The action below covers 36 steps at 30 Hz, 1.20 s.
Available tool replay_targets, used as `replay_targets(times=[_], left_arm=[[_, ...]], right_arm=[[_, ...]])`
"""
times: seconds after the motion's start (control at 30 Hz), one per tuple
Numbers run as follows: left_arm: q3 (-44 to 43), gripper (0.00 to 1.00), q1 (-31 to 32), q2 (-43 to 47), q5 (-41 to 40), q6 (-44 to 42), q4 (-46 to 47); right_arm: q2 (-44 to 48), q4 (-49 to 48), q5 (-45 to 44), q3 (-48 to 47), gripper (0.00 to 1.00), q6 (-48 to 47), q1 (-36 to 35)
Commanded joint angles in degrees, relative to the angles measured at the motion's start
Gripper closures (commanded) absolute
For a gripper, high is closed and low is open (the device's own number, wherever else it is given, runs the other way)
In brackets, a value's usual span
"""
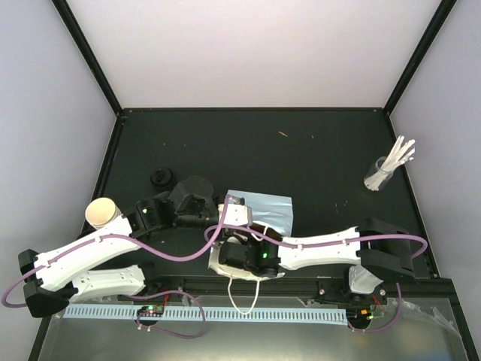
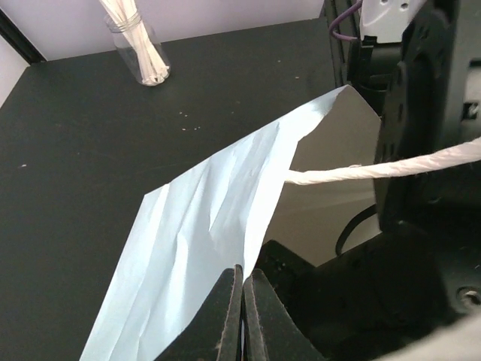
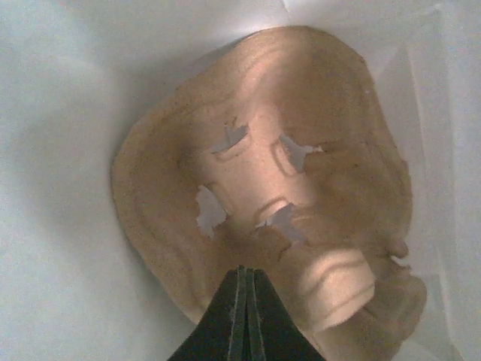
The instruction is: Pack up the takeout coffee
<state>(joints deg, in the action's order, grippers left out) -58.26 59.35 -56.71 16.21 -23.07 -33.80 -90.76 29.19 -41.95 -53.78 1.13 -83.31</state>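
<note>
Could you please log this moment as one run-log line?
left gripper: shut on bag edge | right gripper: shut, inside bag at carrier | carrier: in bag | cup: outside bag, unlidded

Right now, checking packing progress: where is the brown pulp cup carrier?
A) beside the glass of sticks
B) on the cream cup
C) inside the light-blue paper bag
C: the right wrist view shows the pulp cup carrier inside the light-blue paper bag, pale walls all around.

carrier (image 3: 323, 113): blurring close to the lens, running off the frame at 5 o'clock
bag (image 1: 270, 210): lying half hidden under the right arm (image 1: 323, 244)
</note>
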Motion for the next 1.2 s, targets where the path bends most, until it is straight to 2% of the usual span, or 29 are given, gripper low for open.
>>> replay_targets(times=[0.0,0.2,0.4,0.57,0.93,1.03,1.17], left_arm=[[-2.12,0.98,0.65,0.10,3.95,2.42,1.21],[-2.36,0.99,0.86,0.14,4.31,3.16,1.00],[-2.81,0.98,1.07,-0.19,4.88,4.38,0.58],[-4.03,0.98,1.04,-0.99,5.20,6.44,-0.38],[-3.85,0.98,1.12,-2.53,1.26,5.78,-0.58],[-3.79,0.98,1.12,-3.01,0.66,5.83,-0.64],[-3.64,0.98,1.12,-2.87,0.36,6.10,-0.52]], right_arm=[[-2.50,-2.82,2.21,-0.23,0.99,-2.11,1.06],[-7.08,-1.57,12.99,-1.06,0.99,-4.34,1.21],[-12.90,-1.32,5.91,-2.51,0.99,-2.42,2.36],[-15.41,-1.14,3.34,-4.14,0.99,-0.38,5.60],[-5.36,0.51,17.73,-2.53,0.96,-2.78,5.49],[-5.13,1.67,17.63,-2.56,0.97,-1.19,4.86],[-4.32,1.83,13.29,-1.24,0.97,1.68,3.60]])
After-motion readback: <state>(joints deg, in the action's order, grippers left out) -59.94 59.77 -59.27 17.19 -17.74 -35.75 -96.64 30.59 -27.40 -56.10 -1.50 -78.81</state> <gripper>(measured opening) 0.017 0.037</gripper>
